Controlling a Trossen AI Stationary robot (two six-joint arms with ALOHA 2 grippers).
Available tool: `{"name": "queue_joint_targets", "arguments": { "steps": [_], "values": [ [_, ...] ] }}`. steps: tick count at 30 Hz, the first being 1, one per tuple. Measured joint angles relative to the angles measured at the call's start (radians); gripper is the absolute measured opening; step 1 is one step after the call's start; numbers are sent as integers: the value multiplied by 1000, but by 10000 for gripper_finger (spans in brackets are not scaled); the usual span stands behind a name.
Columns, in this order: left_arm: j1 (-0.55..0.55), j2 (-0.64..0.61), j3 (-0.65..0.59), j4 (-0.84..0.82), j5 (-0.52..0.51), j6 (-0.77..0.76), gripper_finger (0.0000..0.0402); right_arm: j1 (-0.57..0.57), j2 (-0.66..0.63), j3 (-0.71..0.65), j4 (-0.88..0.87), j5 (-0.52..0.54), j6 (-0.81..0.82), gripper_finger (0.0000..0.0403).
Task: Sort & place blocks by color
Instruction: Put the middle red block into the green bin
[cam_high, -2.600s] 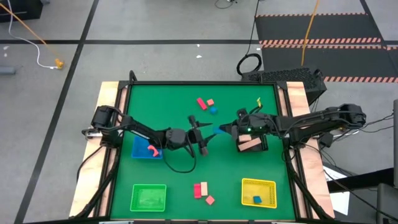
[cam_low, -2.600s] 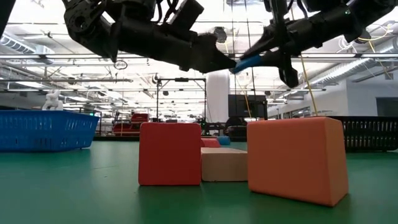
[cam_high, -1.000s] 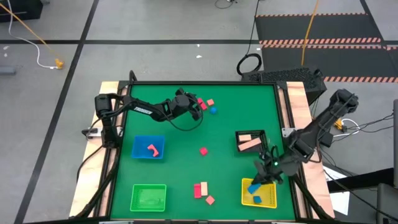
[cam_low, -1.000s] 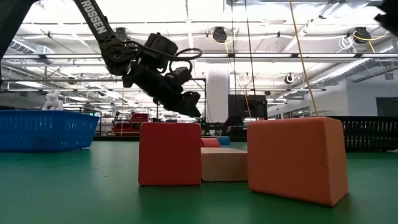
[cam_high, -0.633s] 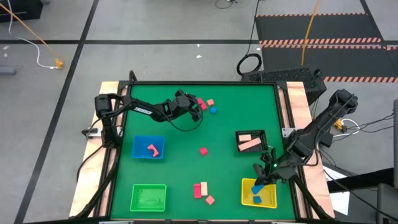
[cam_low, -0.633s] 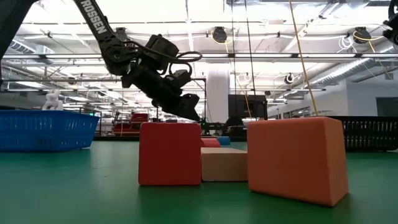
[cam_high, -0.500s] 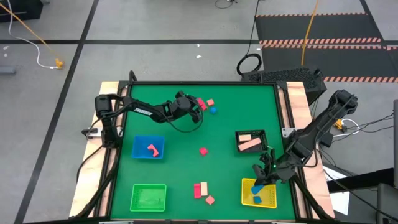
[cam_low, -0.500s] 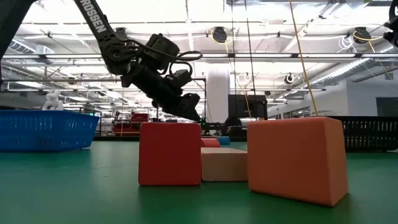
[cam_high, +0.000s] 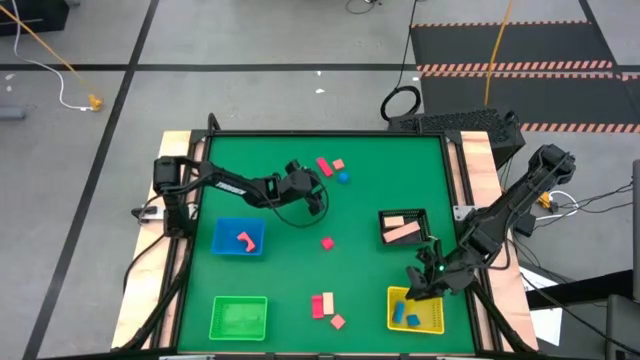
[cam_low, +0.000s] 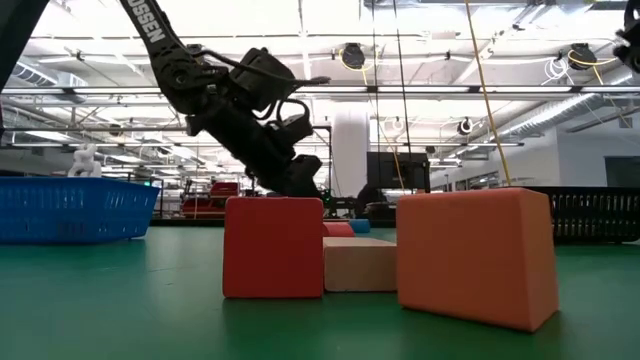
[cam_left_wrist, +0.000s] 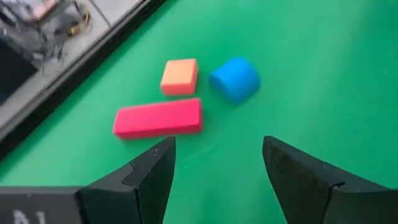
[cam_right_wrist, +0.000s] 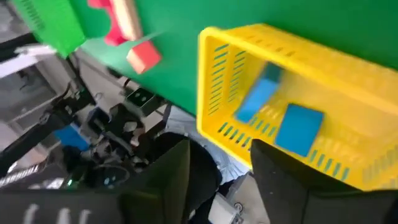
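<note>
Room: grey floor with black tape lines lies around the desk; the low view looks into a bright hall with ceiling lights.
Desk: a green mat (cam_high: 290, 270) with pale wooden strips along its left and right edges.
Left gripper: the left gripper (cam_high: 312, 190) hangs over the far middle of the desk, its fingers spread with nothing between them; its wrist view looks down on three blocks just ahead.
Far blocks: a red bar (cam_left_wrist: 158, 117), a salmon cube (cam_left_wrist: 180, 76) and a rounded blue block (cam_left_wrist: 235, 79) lie close together near the far edge, the cube beside the bar, the blue one a little apart.
Right gripper: the right gripper (cam_high: 413, 287) is above the far left corner of the yellow tray (cam_high: 436, 297), fingers parted and empty.
Yellow tray: at the near right corner of the desk, with two blue blocks (cam_right_wrist: 299, 127) inside; one is blurred in the wrist view.
Black tray: the black tray (cam_high: 404, 214) sits by the right edge and holds two tan bars (cam_high: 402, 233).
Blue tray: the blue tray (cam_high: 227, 233) sits by the left edge with a red arch (cam_high: 245, 240) in it.
Green tray: the green tray (cam_high: 238, 318) is at the near left corner.
Loose blocks: a small red cube (cam_high: 327, 243) lies in the middle of the desk; near the near edge stand a red block (cam_low: 273, 246), a tan bar (cam_low: 360, 263) and a salmon block (cam_low: 477, 256).
</note>
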Motion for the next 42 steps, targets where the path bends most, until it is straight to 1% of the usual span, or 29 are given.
{"name": "queue_joint_targets", "arguments": {
  "steps": [2, 3, 6, 9, 11, 13, 15, 17, 20, 24, 28, 30, 33, 36, 38, 42],
  "values": [
    [-2, 0, 0, 38, 0, 35, 243, 0, 0, 0, 35, 15, -45, 179],
    [0, 0, 0, 60, 0, 46, 243, 0, 0, 0, 54, 41, -69, 183],
    [10, 0, 0, 108, 0, 31, 243, 0, 0, 0, 103, 171, -165, 189],
    [18, 0, 0, 116, 6, -58, 243, -5, 0, 0, 114, 300, -267, 190],
    [19, 0, 0, 82, 59, -100, 243, -13, 0, 0, 110, 363, -348, 190],
    [11, 0, 0, 20, 165, -115, 244, -25, 0, 0, 108, 412, -438, 190],
    [-9, 0, 0, -52, 287, -79, 243, -39, 0, 0, 102, 448, -527, 190],
    [-39, 0, 0, -124, 355, 0, 243, -58, 0, 0, 89, 452, -608, 190],
    [-90, 0, 0, -191, 362, 129, 243, -87, 0, 0, 83, 451, -726, 190],
    [-151, 0, 1, -188, 361, 293, 243, -122, 0, 0, 84, 451, -869, 189],
    [-199, 0, 1, -150, 438, 445, 243, -146, 0, 0, 85, 451, -990, 190],
    [-214, 0, 1, -121, 470, 494, 243, -158, 0, 0, 85, 451, -1036, 189],
    [-220, 0, 1, -97, 476, 549, 243, -170, 0, 0, 85, 451, -1085, 188],
    [-219, 0, 1, -85, 480, 582, 243, -175, 0, 0, 86, 451, -1088, 188],
    [-219, 0, 1, -86, 501, 575, 243, -174, 0, 0, 86, 448, -1085, 188],
    [-225, 0, 1, -84, 552, 498, 243, -174, 0, 0, 86, 447, -1086, 188]
  ]
}}
